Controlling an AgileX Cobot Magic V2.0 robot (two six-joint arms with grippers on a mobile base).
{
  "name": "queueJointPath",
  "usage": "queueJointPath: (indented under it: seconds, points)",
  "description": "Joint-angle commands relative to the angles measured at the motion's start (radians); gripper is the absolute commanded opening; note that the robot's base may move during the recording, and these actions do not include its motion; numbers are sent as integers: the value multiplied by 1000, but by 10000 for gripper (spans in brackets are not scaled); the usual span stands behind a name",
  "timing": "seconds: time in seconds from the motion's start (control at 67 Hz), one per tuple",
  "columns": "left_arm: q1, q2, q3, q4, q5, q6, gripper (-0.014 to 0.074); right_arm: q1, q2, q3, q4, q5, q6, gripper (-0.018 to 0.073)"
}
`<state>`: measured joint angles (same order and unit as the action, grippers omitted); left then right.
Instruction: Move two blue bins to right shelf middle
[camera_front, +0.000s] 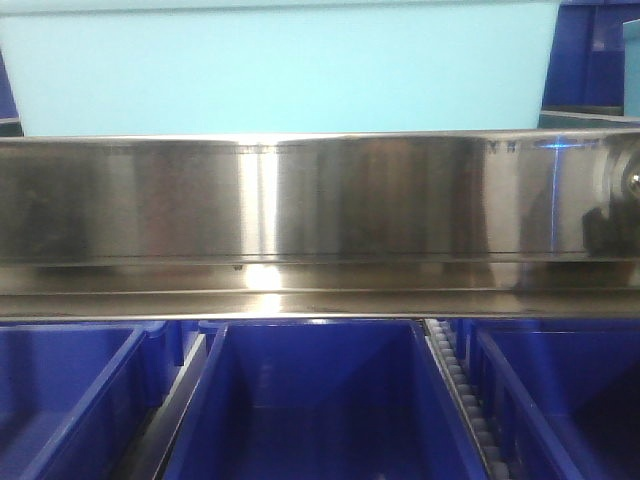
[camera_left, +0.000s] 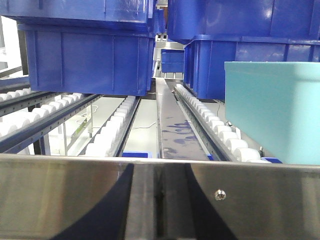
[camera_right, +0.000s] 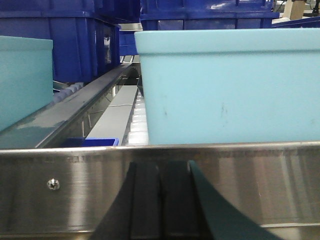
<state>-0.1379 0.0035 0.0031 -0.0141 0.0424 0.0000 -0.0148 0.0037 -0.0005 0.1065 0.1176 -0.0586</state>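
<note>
Brushed steel rail (camera_right: 260, 185) fronting the right shelf's middle level (camera_left: 220, 134) fills the foreground. The dark shapes low against it may be the left jaws and right jaws or only their mirror image, so I cannot tell how far either stands open. Just behind the rail sit one pale blue bin (camera_right: 225, 85) and a second pale blue bin (camera_right: 25, 80), with dark blue bins (camera_right: 75, 45) beyond; both look delivered, leaving perhaps only a nudge deeper.
</note>
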Motion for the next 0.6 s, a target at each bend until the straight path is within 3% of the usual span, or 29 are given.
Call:
queueJointPath:
  seconds: [0.0, 0.582]
  points:
    - [4, -3, -3, -8, -15, 0, -111, 4, -4, 1, 3, -21, -5, -162]
    - [4, -3, -3, -8, -52, 0, -111, 4, -4, 1, 3, -59, -5, -162]
